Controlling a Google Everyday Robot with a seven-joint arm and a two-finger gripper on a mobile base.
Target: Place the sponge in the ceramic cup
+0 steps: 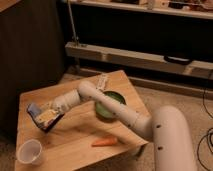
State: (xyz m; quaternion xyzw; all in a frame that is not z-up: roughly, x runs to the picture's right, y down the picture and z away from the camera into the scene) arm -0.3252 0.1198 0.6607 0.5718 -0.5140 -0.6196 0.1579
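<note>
hand (44, 118) grips sponge (34, 109) — near cup (22, 156)

Sponge (33, 109): small light-blue block, looks clamped at the tip of the hand (42, 116), over the left side of the tabletop (75, 135); can't tell if it touches the wood. Ceramic cup (29, 151): small, plain white, round, upright with mouth up and pale inside showing, on the front-left corner. Cup is nearer the camera than the sponge and apart from it.
</note>
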